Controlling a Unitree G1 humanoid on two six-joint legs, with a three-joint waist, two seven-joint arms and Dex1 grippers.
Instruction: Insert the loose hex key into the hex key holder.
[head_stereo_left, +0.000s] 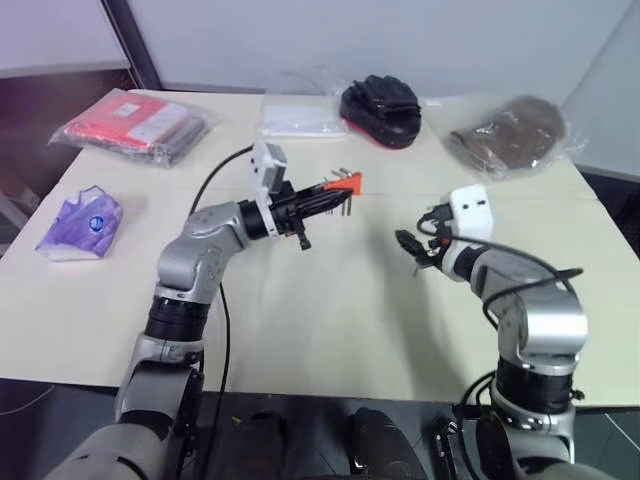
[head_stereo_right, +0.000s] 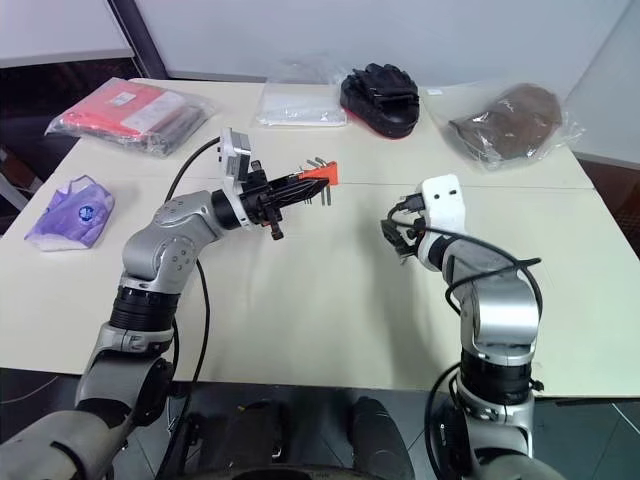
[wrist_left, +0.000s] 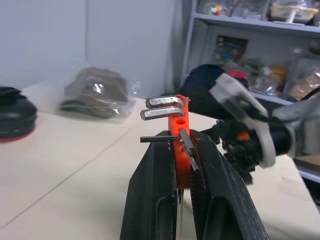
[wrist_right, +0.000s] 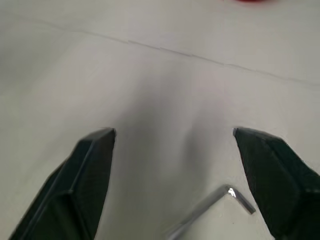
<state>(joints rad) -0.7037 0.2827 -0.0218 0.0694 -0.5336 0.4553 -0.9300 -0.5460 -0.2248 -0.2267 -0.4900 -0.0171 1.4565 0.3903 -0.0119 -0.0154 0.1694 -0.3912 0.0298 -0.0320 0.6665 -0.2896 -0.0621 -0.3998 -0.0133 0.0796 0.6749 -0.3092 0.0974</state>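
Observation:
My left gripper (head_stereo_left: 335, 196) is shut on the hex key holder (head_stereo_left: 348, 182), a small orange block held up above the middle of the table. A few grey keys stick out of the holder (wrist_left: 179, 131). To its right, my right gripper (head_stereo_left: 410, 246) hangs low over the table and stands open. The loose hex key (wrist_right: 216, 205), a thin grey L-shaped rod, lies on the tabletop between the right gripper's fingers (wrist_right: 90, 165), and nothing grips it. The two grippers are apart, with bare table between them.
Along the far side of the cream table (head_stereo_left: 330, 310) lie a red pack in plastic (head_stereo_left: 135, 125), a clear bag (head_stereo_left: 300, 118), a black object (head_stereo_left: 382, 108) and a brown bagged item (head_stereo_left: 515, 130). A purple pouch (head_stereo_left: 82, 222) sits at the left.

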